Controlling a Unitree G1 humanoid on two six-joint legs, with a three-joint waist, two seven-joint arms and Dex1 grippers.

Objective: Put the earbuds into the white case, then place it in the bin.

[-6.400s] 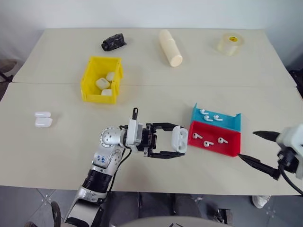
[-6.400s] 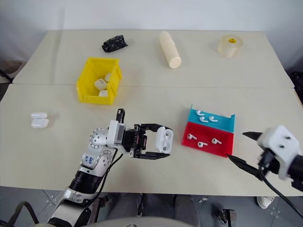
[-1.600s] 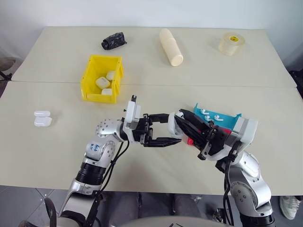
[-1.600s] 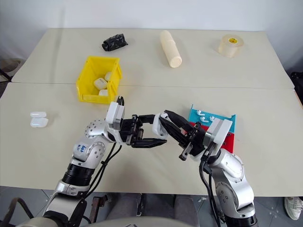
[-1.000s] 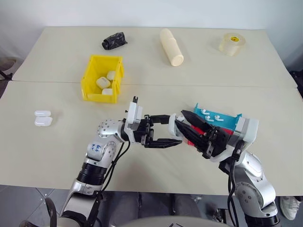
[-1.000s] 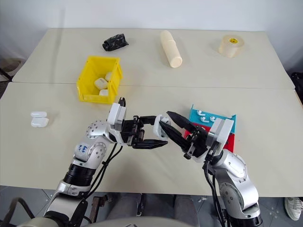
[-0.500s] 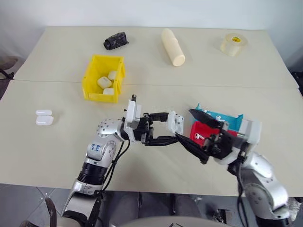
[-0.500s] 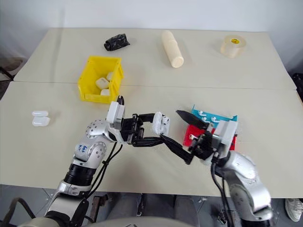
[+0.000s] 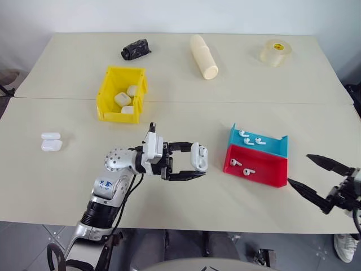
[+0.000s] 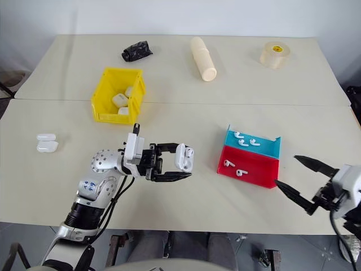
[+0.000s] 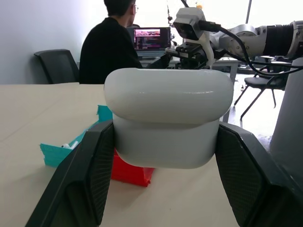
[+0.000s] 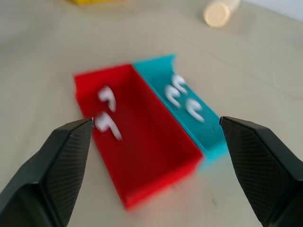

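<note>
My right gripper (image 9: 322, 180) has swung away from the middle of the table and now hangs off to the right past the red tray (image 9: 265, 176), its jaws spread wide with nothing between them. My left gripper (image 9: 194, 166) stays clamped on the white case (image 9: 198, 157), holding it above the table between the trays and the yellow bin (image 9: 109, 108); in the left wrist view the case's lid looks open. I judge the earbud loading finished, or the right arm is going back for another bud; either way the case is not yet in the bin. The bin already holds three white cases (image 9: 122, 99). The red tray holds two earbuds (image 9: 235, 162), the blue tray (image 9: 272, 147) three more. One further white case sits far left on the table.
</note>
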